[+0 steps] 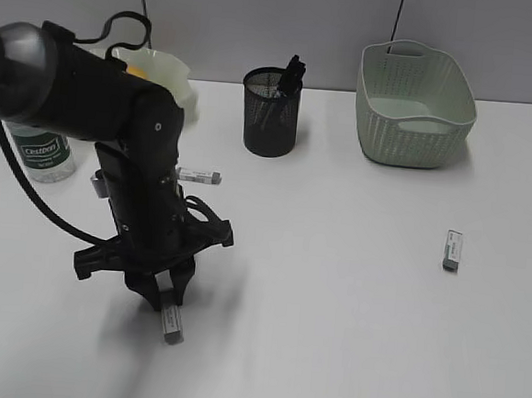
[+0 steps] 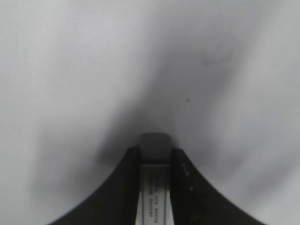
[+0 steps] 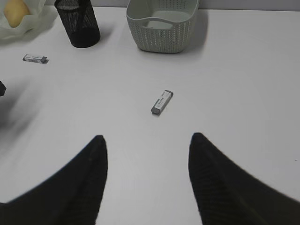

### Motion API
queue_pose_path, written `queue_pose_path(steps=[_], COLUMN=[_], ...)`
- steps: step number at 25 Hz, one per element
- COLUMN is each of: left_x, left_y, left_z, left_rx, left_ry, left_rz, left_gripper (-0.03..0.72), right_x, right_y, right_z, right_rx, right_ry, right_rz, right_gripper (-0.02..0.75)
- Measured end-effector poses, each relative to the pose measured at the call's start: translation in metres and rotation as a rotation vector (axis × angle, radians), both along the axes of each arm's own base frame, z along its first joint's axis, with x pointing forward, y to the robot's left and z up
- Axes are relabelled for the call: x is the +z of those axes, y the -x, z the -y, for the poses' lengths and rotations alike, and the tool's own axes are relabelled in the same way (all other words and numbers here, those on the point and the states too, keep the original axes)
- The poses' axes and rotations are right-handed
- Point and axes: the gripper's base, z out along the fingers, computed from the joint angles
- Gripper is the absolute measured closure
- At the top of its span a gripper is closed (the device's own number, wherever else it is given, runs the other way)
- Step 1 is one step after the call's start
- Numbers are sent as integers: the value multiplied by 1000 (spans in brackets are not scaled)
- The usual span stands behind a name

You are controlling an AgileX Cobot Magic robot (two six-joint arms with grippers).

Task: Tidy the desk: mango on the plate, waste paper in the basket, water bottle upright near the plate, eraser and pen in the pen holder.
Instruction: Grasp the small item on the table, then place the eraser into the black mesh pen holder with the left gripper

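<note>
Erasers are lying in three places on the desk [image 1: 346, 353]: one eraser [image 1: 172, 323] is sitting between the fingers of the left gripper [image 1: 170, 293], a second eraser [image 1: 201, 174] is lying near the plate [image 1: 179, 77], and a third eraser [image 1: 453, 250] is lying alone on the right, well apart from the basket [image 1: 414, 105]. The left wrist view is showing the two dark fingers [image 2: 119, 187] pinching the near eraser [image 2: 154, 187] on both sides, its grey end sticking out against the tabletop. The right gripper [image 3: 147, 183] is hanging with its fingers spread and nothing between them, looking down at the third eraser [image 3: 162, 102]. The left arm is covering part of the water bottle [image 1: 44, 154], which is standing upright beside the plate. The mango [image 3: 15, 11] is showing clearly in the plate only from the right wrist. The pen holder [image 1: 271, 110] is holding dark items that are hard to make out.
</note>
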Motion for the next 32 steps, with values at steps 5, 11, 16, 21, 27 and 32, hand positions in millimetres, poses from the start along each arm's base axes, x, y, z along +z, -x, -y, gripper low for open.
queue_pose_path(steps=[5, 11, 16, 21, 27, 32], left_x=[17, 76, 136, 185, 169, 144], left_y=[-4, -36, -74, -109, -139, -155], left_z=[2, 3, 6, 3, 1, 10], left_rx=[-2, -9, -50, -49, -121, -257], left_ry=[47, 135, 194, 321, 333, 315], left_rz=[72, 281, 553, 897, 1089, 1189], left_gripper=[537, 537, 537, 537, 537, 537], right_x=[0, 0, 0, 0, 0, 0], right_y=[0, 0, 0, 0, 0, 0], right_z=[0, 0, 0, 0, 0, 0], right_rx=[0, 0, 0, 0, 0, 0], right_ry=[-1, -1, -1, -1, -1, -1], right_rz=[0, 0, 0, 0, 0, 0], right_gripper=[291, 291, 291, 291, 291, 291])
